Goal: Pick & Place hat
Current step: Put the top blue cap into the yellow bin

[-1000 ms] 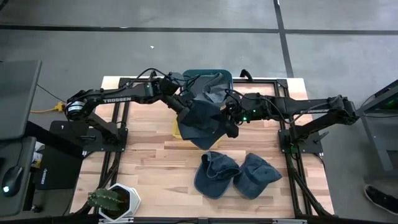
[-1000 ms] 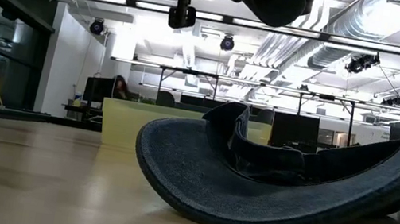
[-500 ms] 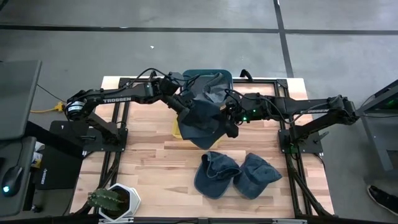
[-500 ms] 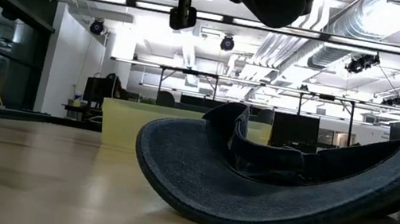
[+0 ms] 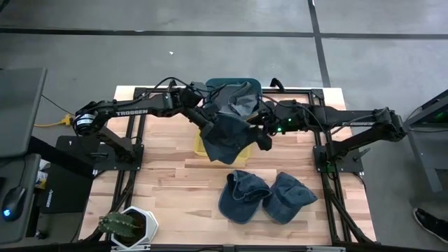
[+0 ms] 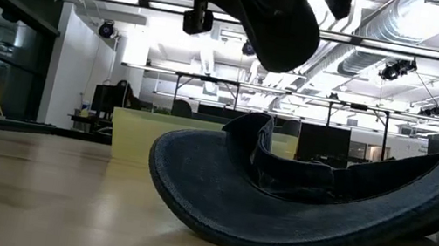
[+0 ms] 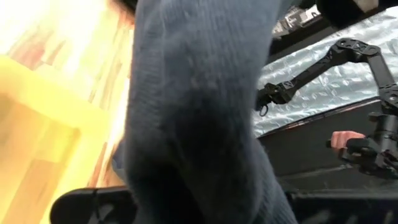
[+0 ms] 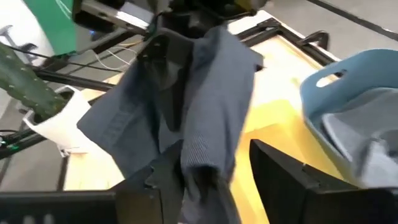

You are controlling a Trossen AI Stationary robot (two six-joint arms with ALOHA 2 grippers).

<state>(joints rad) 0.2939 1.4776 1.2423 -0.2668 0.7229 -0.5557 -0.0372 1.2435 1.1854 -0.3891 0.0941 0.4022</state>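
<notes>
Since a second ago, you can see the hat point(image 5: 225, 134) has swung: it now hangs lower and narrower from the left gripper point(image 5: 210, 117), and the right gripper point(image 5: 260, 126) has pulled its fingers apart and shifted a bit toward the far edge of the tabletop point(image 5: 168, 189).

From above, the left gripper is clamped shut on the top of the dark blue hat, near the middle of the far edge. The hat hangs over a yellow tray point(image 5: 201, 145). Behind it a blue bin point(image 5: 248, 84) at the far edge holds another grey hat. The right gripper sits just beside the hanging hat, fingers apart. Two more hats point(image 5: 266, 196) lie flat nearer the front edge, touching each other. A cactus in a white pot point(image 5: 127, 225) stands at the front left corner.

From table height, one hat's brim point(image 6: 293, 214) fills the front. The held hat point(image 6: 275, 21) dangles from above.

In the left wrist view, the hat cloth point(image 7: 193, 112) covers the middle, and you can see those fingers on both sides of it at the bottom. The yellow tray point(image 7: 43, 124) shows beside it.

In the right wrist view, the hat point(image 8: 186, 106) hangs in front of that gripper's open fingers point(image 8: 292, 177). It may still brush one finger, hard to tell. The blue bin point(image 8: 348, 99) and the cactus point(image 8: 25, 81) show too.
</notes>
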